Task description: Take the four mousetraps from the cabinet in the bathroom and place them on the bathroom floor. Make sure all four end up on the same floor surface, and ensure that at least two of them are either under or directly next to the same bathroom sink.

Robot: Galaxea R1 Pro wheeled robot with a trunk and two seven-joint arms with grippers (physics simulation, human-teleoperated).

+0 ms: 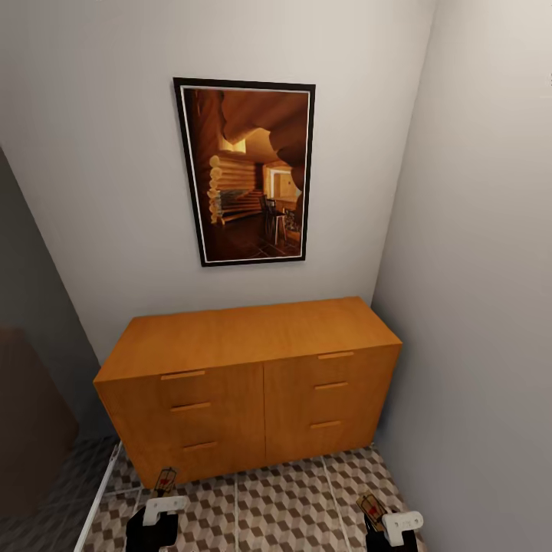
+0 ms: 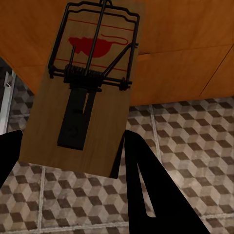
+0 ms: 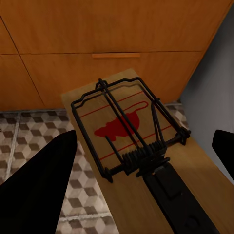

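Facing the cabinet (image 1: 249, 379) in the middle of the head picture, we hold one mousetrap in each gripper. The cabinet stands against the wall under a framed picture (image 1: 247, 170). All its drawer fronts look closed.

At the bottom left of the head picture, our left gripper (image 1: 162, 510) holds up the left mousetrap (image 1: 165, 480). At the bottom right, our right gripper (image 1: 387, 526) holds the right mousetrap (image 1: 371, 507). Both traps are up in the air, above the bathroom floor (image 1: 284, 506) with its little cube tiles. We think we hold them up like this so we can carry them to a spot on the floor.

In the left wrist picture, the left mousetrap (image 2: 85, 87) sticks out away from us, with the wire bar and the red mouse shape at its far end. The black fingers (image 2: 151, 195) of the left gripper sit at both sides of the near end of the board. The left jaws are closed just as far as the board is wide and pinch it.

In the right wrist picture, the right mousetrap (image 3: 134, 146) also points away, tilted a bit. The right gripper's dark fingers (image 3: 41, 180) show at the two sides, farther from the board here. The trap stays up, so we think the right jaws grip it lower down, where we cannot see.

We cannot see the sink or the other two traps.
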